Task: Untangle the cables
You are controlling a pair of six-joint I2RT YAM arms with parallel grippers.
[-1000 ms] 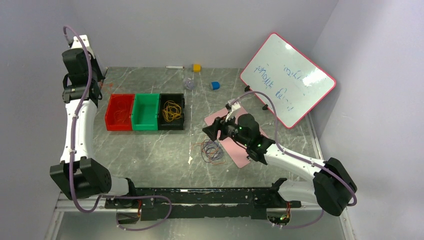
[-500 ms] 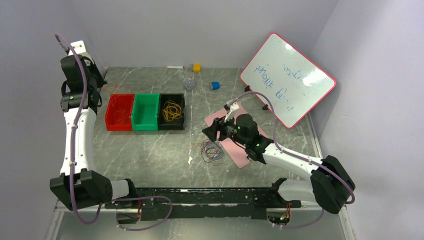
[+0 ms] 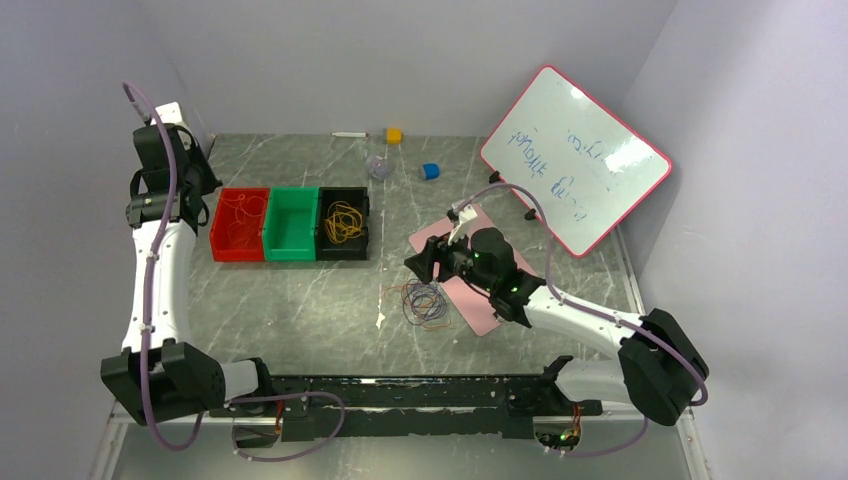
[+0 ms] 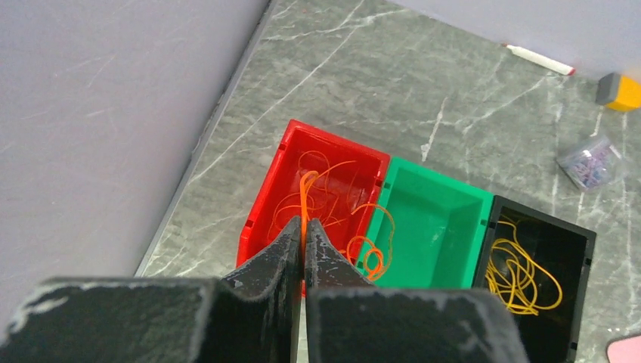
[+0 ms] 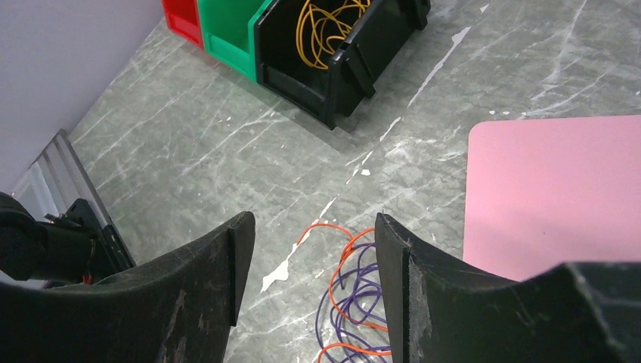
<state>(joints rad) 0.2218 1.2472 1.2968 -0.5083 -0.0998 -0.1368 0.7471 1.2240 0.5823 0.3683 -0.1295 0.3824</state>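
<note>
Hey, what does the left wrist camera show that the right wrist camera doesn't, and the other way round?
Only left wrist: the left gripper shut on an orange cable over the red bin, plus a marker and a yellow block farther off. Only right wrist: the open right gripper above a purple and orange tangle, beside the pink mat. Both: the black bin holding a yellow cable, the green bin, the red bin.

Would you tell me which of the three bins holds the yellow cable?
The black bin, at the row's right end beside the green bin, holds the yellow cable; the red bin holds orange cable.
</note>
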